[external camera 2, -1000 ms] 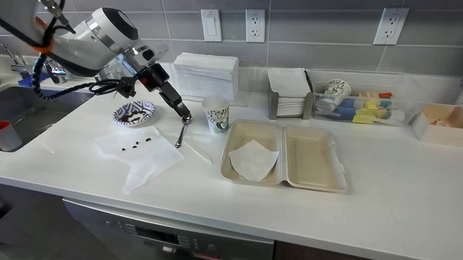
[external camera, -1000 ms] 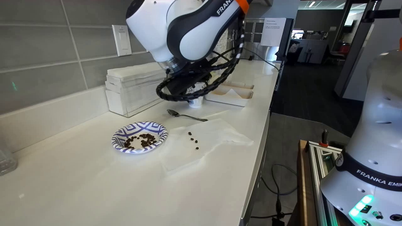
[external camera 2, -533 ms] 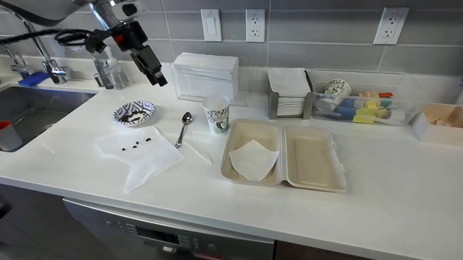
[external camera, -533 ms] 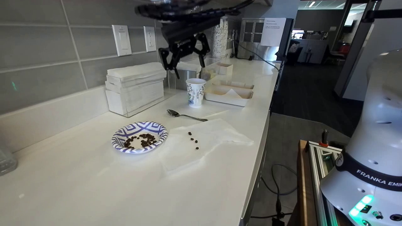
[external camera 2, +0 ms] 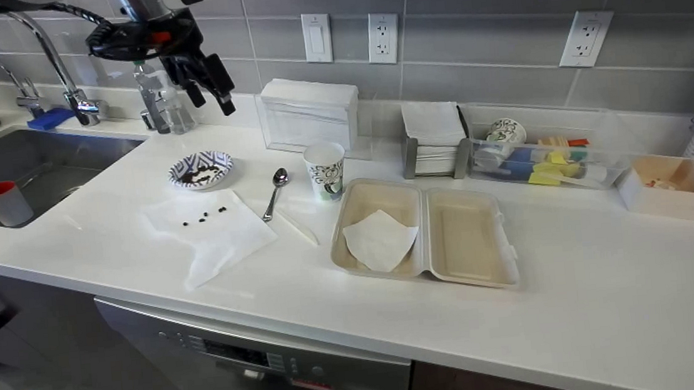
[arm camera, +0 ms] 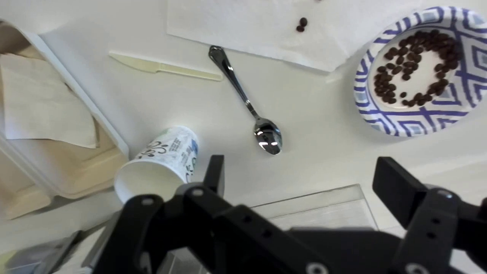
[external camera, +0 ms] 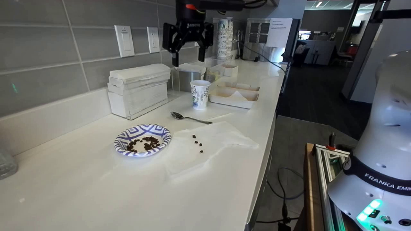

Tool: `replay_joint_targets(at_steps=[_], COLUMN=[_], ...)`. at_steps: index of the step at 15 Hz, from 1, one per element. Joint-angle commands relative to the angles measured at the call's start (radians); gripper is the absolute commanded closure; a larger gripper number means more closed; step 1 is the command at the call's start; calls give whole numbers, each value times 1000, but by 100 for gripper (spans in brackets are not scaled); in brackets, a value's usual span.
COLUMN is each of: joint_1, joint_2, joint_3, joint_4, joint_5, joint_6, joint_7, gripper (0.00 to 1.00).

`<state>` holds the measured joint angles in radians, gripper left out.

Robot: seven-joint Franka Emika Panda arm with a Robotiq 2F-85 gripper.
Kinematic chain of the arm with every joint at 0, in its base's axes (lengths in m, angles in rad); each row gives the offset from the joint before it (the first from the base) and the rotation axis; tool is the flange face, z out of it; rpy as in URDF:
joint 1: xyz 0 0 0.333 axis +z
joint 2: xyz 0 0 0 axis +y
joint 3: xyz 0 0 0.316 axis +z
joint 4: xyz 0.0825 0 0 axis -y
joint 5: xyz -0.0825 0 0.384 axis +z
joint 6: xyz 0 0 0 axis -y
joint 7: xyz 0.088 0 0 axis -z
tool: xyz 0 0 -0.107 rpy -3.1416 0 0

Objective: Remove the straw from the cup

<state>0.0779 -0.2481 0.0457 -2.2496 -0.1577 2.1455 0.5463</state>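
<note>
The white paper cup [external camera: 200,97] with dark and bluish print stands upright on the counter; it also shows in an exterior view [external camera 2: 325,177] and at left in the wrist view [arm camera: 177,150]. No straw shows above its rim; the straw is hidden or out of view. My gripper [external camera: 188,58] is open and empty, high above the counter. It also shows in an exterior view [external camera 2: 213,105] above and behind the bowl. In the wrist view the jaws [arm camera: 304,177] are wide apart, with the cup beside the left finger and nothing between them.
A shiny metal spoon [arm camera: 236,85] and a pale plastic knife [arm camera: 167,70] lie near the cup. A patterned bowl [external camera: 123,141] holds dark beans beside a paper napkin [external camera 2: 231,230]. A napkin box [external camera: 141,93] stands by the wall. An open takeout container [external camera 2: 467,238] is beside the cup.
My gripper has risen from low near the spoon and cup, and the arm no longer blocks the cup. The wrist has turned. The spoon, cup and bowl have not moved.
</note>
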Motion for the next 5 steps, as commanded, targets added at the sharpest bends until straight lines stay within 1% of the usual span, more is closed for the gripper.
replay_joint_targets(at_steps=[1, 2, 5], joint_1=[-33, -39, -46], joint_2=[-7, -8, -8], joint_3=[19, 16, 26], joint_4=[-16, -20, -17], joint_5=[52, 61, 59], joint_6=[38, 48, 48], joint_7=[-64, -82, -79], gripper=[0, 0, 0])
